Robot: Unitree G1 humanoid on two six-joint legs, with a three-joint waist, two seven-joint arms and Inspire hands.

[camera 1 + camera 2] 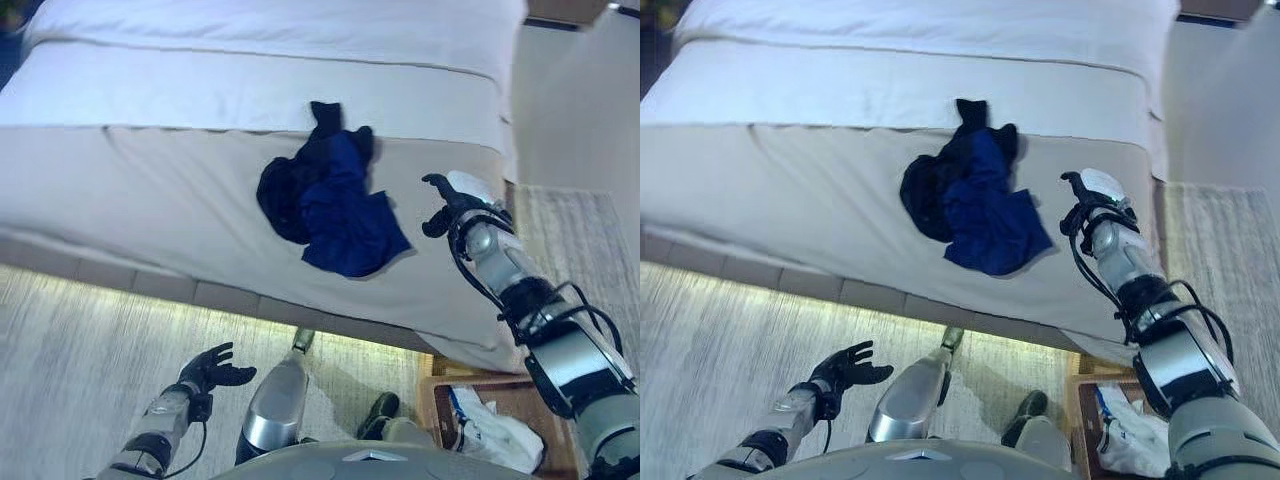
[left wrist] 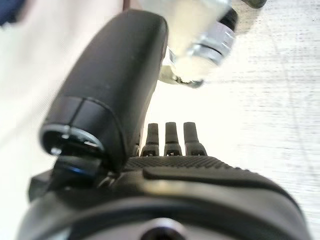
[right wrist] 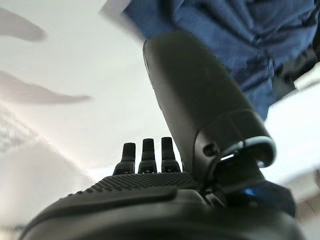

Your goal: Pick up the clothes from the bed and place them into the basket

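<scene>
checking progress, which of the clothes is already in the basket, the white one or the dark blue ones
The white garment lies in the basket on the floor. The dark blue clothes are still heaped on the bed, beside the open right hand.

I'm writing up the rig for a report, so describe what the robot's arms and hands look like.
Both arms are silver-grey metal segments joined by black bands, with black cables looping along the right forearm. The right hand is dark with slim fingers and a white cover on the back. The left hand is all dark, with a black wrist cuff. Up close, each palm has a ribbed, textured surface and a thick smooth thumb.
</scene>
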